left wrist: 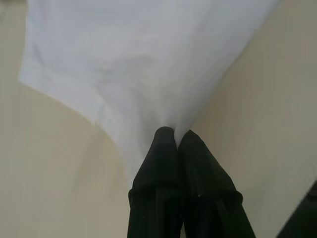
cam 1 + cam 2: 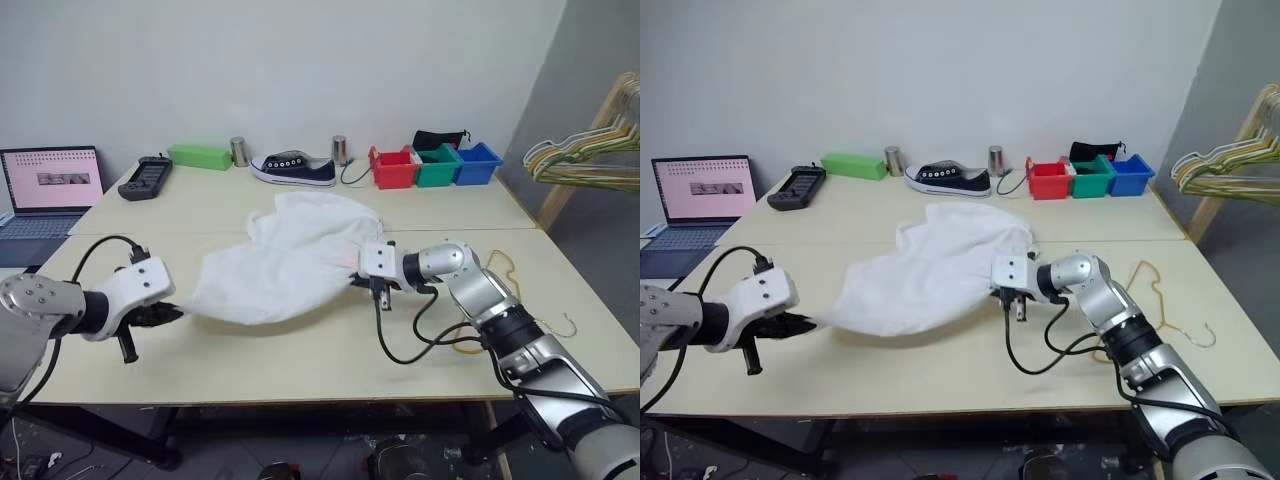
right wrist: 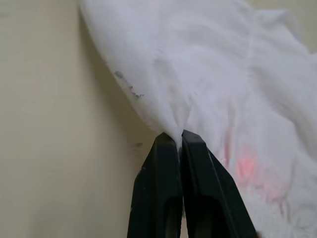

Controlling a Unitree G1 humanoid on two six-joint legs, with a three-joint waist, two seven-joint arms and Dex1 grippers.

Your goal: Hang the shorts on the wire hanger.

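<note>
Shorts of soft, light white fabric span between both grippers, sagging onto the table. Left gripper and right gripper each pinch an edge. Limp cloth likely needs waistband grips; wire hanger lies to the right of the right gripper.

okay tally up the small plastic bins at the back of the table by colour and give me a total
Red bin: 1
Green bin: 1
Blue bin: 1
Total: 3
</note>
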